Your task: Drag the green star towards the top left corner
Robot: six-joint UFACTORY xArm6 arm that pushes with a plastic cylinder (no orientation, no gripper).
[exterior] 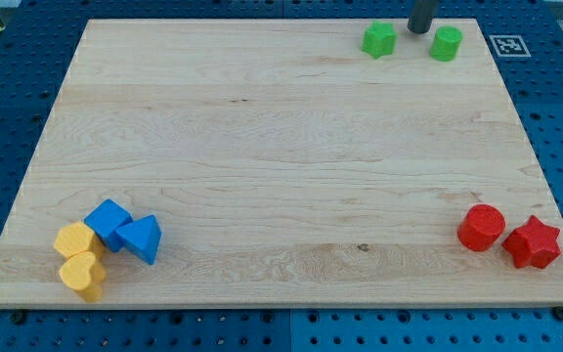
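Two green blocks sit near the view's top right edge of the wooden board (pixel 281 147). The left one (pixel 379 39) has a jagged, star-like outline. The right one (pixel 446 43) looks like a round cylinder. My tip (pixel 419 29) is a dark rod end standing between the two, slightly above them, closer to the cylinder. It does not clearly touch either block. The board's top left corner (pixel 91 22) lies far to the view's left.
A red cylinder (pixel 481 227) and a red star (pixel 532 243) sit at the bottom right. At the bottom left are a blue cube (pixel 108 223), a blue triangle (pixel 142 239) and two yellow blocks (pixel 74 240) (pixel 83 275). A marker tag (pixel 504 44) lies off the top right corner.
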